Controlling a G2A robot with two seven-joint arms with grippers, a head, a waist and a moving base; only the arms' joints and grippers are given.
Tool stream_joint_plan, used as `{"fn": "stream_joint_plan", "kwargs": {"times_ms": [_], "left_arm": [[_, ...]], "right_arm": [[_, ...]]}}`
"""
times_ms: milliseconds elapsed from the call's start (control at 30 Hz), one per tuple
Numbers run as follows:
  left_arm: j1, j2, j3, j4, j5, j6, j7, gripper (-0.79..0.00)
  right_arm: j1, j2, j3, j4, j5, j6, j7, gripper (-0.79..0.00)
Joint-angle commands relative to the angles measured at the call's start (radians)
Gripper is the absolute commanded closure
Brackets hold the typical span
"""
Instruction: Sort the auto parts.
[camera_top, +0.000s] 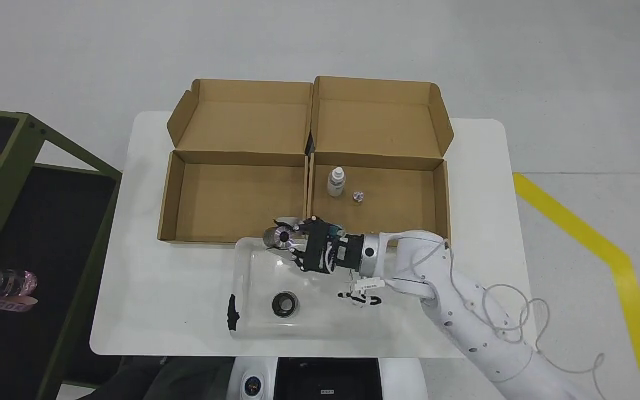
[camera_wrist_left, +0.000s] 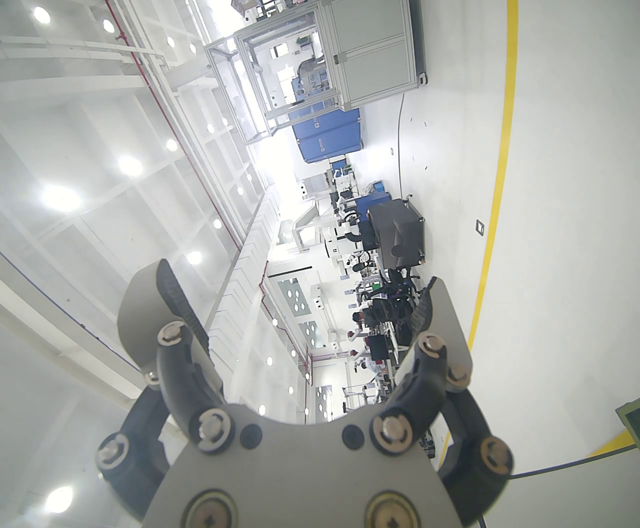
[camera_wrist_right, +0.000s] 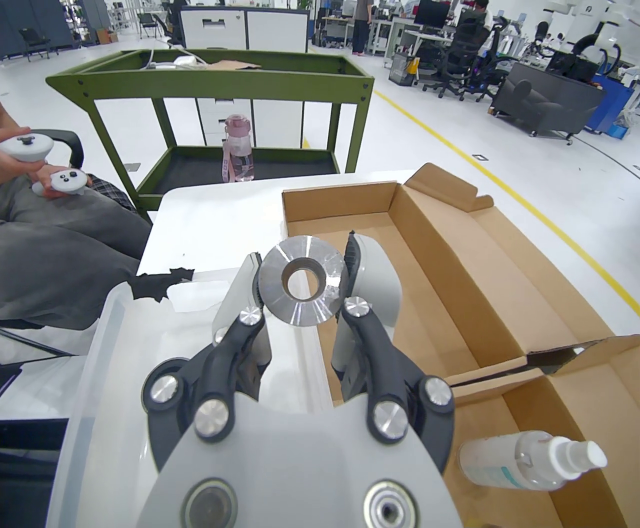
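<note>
Disc, metal with a centre hole, is pinched by its rim between the narrowly parted fingers of the right gripper. It hangs where the far wall of the clear bin runs beside the near wall of the left box. A dark ring lies in the bin, and a bottle and a small part sit in the right box. This looks like the carry step; the next move calls for going over a box floor, lowering and letting go. The left gripper is spread wide, empty and held roughly level.
</note>
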Motion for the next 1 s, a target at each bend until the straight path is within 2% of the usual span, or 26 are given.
{"fn": "stream_joint_plan", "kwargs": {"times_ms": [0,500,967], "left_arm": [[0.000,0.000,0.000,0.000,0.000,0.000,0.000,-0.785],[0.000,0.000,0.000,0.000,0.000,0.000,0.000,-0.785],[0.000,0.000,0.000,0.000,0.000,0.000,0.000,-0.785]], "right_arm": [[0.002,0.000,0.011,-0.002,0.013,0.005,-0.006,0.000],[0.021,-0.008,0.062,0.025,0.074,0.042,-0.034,0.000],[0.136,-0.038,0.019,0.108,0.055,0.118,0.090,0.000]]}}
